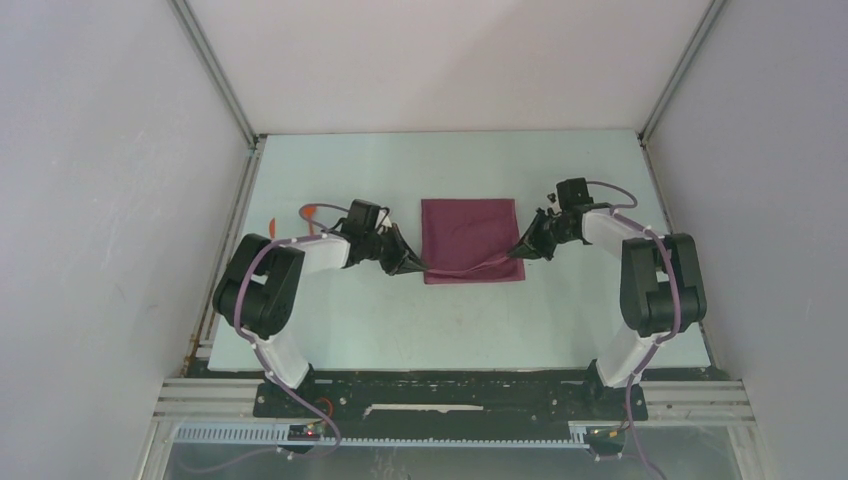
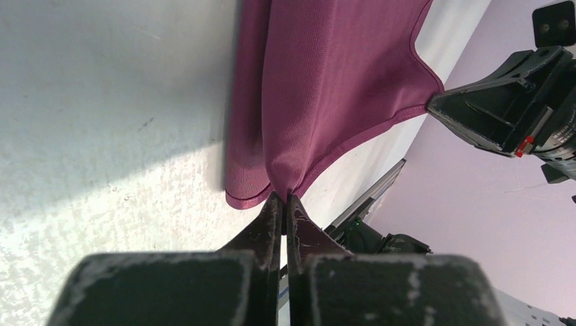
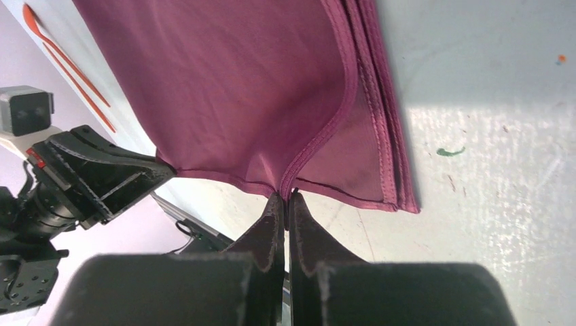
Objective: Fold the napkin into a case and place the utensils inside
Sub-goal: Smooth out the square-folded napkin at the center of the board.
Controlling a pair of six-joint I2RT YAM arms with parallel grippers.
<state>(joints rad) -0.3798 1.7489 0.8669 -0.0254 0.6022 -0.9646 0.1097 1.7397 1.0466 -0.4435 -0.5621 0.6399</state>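
From above, one napkin (image 1: 468, 235) lies in the middle of the desk (image 1: 400, 320), a little toward the far edge. It is a near-square maroon patch, nowhere near a narrow case. The left gripper (image 1: 418, 268) has its jaws clenched on the near left corner and the right gripper (image 1: 517, 252) has its jaws clenched on the near right corner. The near hem is lifted but sags between them. The utensils (image 1: 312, 209) lie close to the left edge of the desk, well apart from the cloth. Two orange bits show there, too small to tell their shapes.

From the left wrist, the jaws are pinched shut on a peak of cloth. Only the upper layer rises, and a lower layer stays flat on the desk beneath it. Across the hem the other gripper's tips meet the opposite corner.

From the right wrist, the jaws grip the top layer's hem in the same way. Several stitched hems lie stacked along the napkin's side, so I judge it is already doubled at least once. Two thin orange strokes show at the top left beyond the cloth, one with a curved end.

My estimate is that this is early to midway. A fold is being started, the pouch is not yet formed, and no utensil is inside.
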